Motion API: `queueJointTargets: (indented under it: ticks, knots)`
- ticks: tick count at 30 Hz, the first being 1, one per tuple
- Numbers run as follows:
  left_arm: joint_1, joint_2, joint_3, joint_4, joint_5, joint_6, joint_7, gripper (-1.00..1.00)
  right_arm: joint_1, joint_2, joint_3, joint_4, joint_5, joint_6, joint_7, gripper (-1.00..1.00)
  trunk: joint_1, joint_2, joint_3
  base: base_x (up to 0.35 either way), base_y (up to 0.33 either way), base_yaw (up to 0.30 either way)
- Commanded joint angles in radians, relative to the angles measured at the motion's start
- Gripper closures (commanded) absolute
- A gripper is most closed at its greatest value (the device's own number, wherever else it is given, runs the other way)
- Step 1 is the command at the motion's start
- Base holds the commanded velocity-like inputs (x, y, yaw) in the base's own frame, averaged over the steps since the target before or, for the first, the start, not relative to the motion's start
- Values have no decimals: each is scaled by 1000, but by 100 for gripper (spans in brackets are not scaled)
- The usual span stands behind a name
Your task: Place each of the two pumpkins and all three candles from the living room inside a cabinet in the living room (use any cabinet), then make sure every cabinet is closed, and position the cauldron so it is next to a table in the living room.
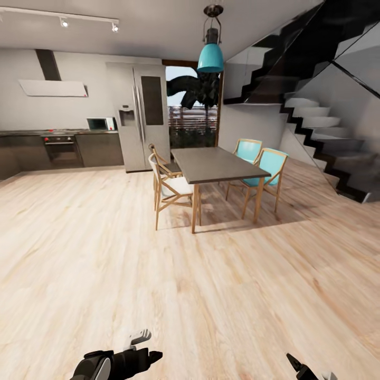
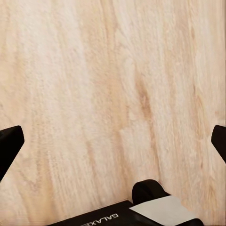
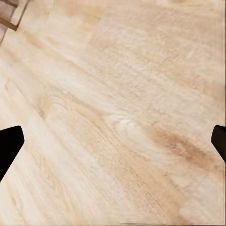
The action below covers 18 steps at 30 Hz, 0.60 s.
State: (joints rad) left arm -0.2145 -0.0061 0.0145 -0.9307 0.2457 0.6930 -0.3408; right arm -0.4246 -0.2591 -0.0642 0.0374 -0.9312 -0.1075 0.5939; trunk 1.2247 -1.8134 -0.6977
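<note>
Robot in transit over bare floor (image 1: 105,253), kitchen-dining end ahead; none of the task's things in sight.
Left gripper (image 2: 113,141) and right gripper (image 3: 113,141) both hang over the pale wood planks, jaws wide apart, nothing between them. Ahead: dark dining table (image 1: 216,163) with teal chairs (image 1: 266,171) and pale wooden chairs (image 1: 169,187), fridge (image 1: 138,113) behind, staircase (image 1: 327,142) on the right, teal lamp (image 1: 210,53) overhead.
</note>
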Motion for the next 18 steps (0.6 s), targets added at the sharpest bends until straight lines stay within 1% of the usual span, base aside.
queueJointTargets:
  ticks: [1, 6, 10, 18]
  knots:
    - [0, 0, 2, -1, 4, 7, -1, -100, -2, 0, -6, 4, 5, -4, 6, -100, 0, -1, 0, -176, 112, -253]
    - [0, -1, 1, -1, 4, 7, 0, -100, -2, 0, -6, 4, 5, -4, 6, -100, 0, -1, 5, -147, 34, -253]
    - [0, -2, 1, -1, 3, 7, 0, -100, -2, 0, -6, 5, 5, -5, 6, -100, 0, -1, 8, -117, -67, -253]
    - [0, -2, 1, -1, 3, 7, 0, -100, -2, 0, -6, 6, 5, -6, 5, -100, 0, -1, 16, -83, -231, -253]
